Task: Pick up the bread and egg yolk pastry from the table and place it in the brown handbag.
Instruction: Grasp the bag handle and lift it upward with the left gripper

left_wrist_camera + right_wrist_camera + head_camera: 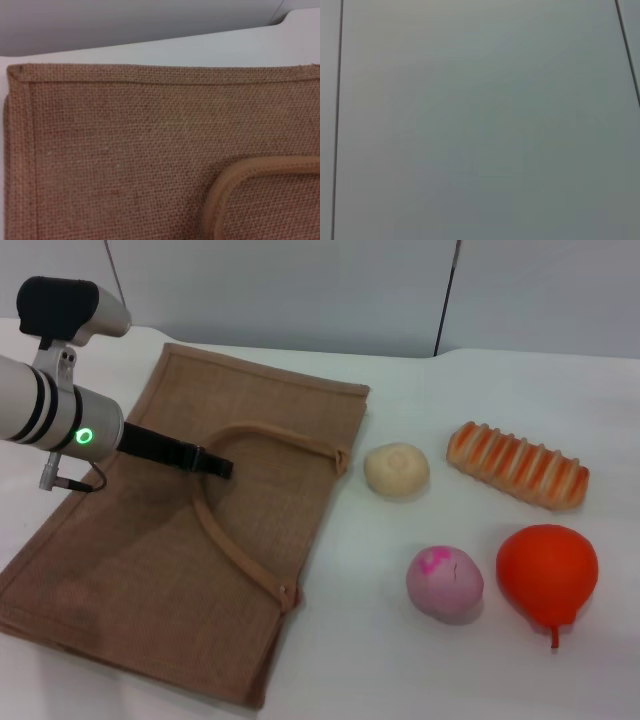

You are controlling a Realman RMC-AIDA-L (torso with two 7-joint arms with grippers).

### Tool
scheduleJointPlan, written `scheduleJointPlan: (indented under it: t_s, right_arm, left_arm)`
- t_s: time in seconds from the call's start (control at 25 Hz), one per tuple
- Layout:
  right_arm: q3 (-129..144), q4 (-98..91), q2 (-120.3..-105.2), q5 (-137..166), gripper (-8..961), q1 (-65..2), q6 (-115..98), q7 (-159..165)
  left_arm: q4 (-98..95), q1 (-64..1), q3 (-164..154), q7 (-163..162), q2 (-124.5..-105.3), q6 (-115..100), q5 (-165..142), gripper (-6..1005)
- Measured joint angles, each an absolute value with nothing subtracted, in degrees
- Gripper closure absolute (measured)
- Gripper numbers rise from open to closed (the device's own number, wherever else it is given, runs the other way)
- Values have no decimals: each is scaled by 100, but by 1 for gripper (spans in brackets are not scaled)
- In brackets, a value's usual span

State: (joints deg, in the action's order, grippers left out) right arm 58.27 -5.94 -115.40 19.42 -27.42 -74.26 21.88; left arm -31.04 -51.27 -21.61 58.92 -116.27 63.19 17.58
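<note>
The brown handbag (150, 560) lies flat on the white table at the left, its handle (240, 550) looped across the top face. My left gripper (222, 466) reaches in from the left just above the bag, with its black tip at the bend of that handle. In the left wrist view the bag's woven cloth (125, 150) fills the picture, with a curve of handle (240, 175) showing. The egg yolk pastry (396, 469) sits just right of the bag's mouth. Farther right lies the striped bread (518, 465). My right gripper is out of view.
A pink bun with a magenta spot (444, 583) and an orange-red pear-shaped fruit (547, 573) lie in front of the pastry and the bread. A grey wall stands behind the table; the right wrist view shows only wall panels.
</note>
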Motion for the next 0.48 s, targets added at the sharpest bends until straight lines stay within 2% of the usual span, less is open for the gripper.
scheduleJointPlan:
  t_s: [0.4, 0.48]
  right_arm:
    - [5827, -580, -11540, 1942, 123, -2742, -7428, 2188]
    - [5827, -579, -11540, 1942, 124, -2742, -7428, 2188]
  left_arm:
    - [-3160, -5074, -2165, 5645, -11628, 6380, 1769, 463]
    - [-3161, -5065, -2167, 5632, -11628, 6377, 1769, 531]
